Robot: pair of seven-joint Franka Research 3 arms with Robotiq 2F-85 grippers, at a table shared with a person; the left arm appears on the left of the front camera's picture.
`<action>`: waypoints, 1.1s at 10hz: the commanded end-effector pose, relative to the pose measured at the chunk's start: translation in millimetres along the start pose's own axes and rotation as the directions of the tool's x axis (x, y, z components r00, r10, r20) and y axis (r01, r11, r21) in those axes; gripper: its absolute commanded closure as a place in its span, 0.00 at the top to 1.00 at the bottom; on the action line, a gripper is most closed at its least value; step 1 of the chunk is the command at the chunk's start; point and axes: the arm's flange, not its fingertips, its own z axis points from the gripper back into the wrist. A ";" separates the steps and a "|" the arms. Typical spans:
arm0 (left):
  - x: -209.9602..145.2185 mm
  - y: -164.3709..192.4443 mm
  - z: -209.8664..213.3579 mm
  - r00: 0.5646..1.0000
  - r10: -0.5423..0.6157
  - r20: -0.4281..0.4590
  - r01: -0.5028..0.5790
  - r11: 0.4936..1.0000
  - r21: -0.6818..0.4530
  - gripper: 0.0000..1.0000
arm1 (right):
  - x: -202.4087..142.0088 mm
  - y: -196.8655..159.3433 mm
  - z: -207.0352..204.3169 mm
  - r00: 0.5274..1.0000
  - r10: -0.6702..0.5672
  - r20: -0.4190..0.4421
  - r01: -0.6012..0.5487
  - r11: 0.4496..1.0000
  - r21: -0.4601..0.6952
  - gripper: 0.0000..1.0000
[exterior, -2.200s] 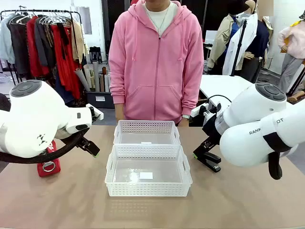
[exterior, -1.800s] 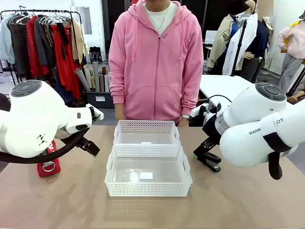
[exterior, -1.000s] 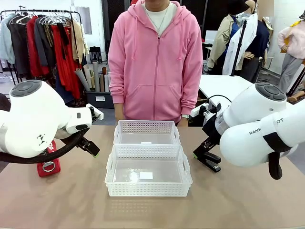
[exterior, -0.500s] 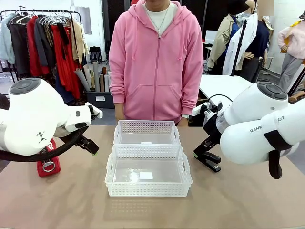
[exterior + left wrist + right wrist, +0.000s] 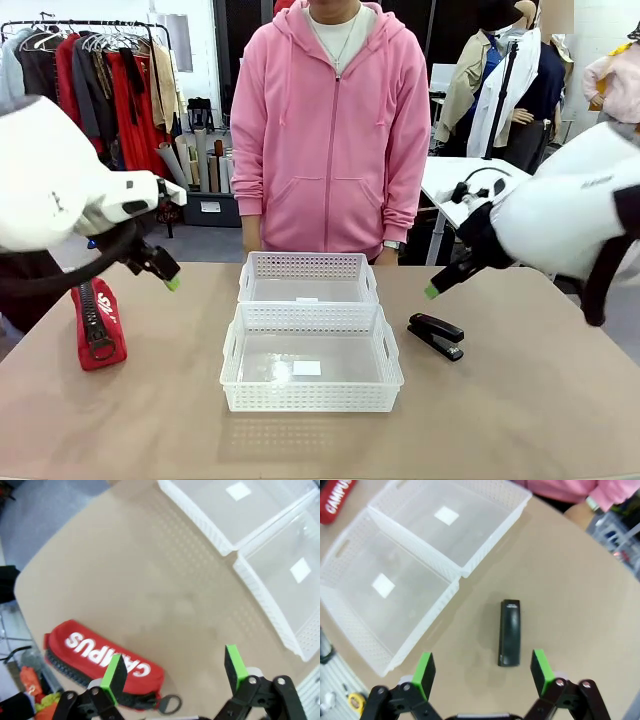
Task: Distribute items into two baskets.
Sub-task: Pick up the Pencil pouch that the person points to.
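Since my last look the left gripper point(image 5: 175, 667) had risen, jaws wide above the red pouch point(image 5: 100, 655); the right gripper point(image 5: 482, 671) had risen too, wide above the stapler point(image 5: 509, 639)

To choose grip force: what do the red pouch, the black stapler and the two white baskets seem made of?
Red pouch: matte fabric, soft shape, black zipper. Black stapler: smooth hard casing, probably plastic or painted metal. Larger basket and smaller basket: moulded white plastic, lattice walls, slightly translucent.
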 end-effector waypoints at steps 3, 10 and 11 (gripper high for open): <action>10.7 83.4 44.7 0.997 0.079 -0.021 -0.081 0.992 -0.098 1.00 | -5.5 -78.7 52.7 0.994 -0.089 0.059 0.078 0.981 0.178 1.00; -61.4 176.8 94.7 0.973 0.209 0.096 -0.163 0.920 -0.356 1.00 | -71.8 -136.3 114.5 0.968 -0.188 0.166 0.120 0.929 0.350 1.00; -71.3 178.2 98.5 0.972 0.201 0.121 -0.144 0.917 -0.371 1.00 | -81.4 -141.0 120.5 0.960 -0.214 0.183 0.135 0.921 0.365 1.00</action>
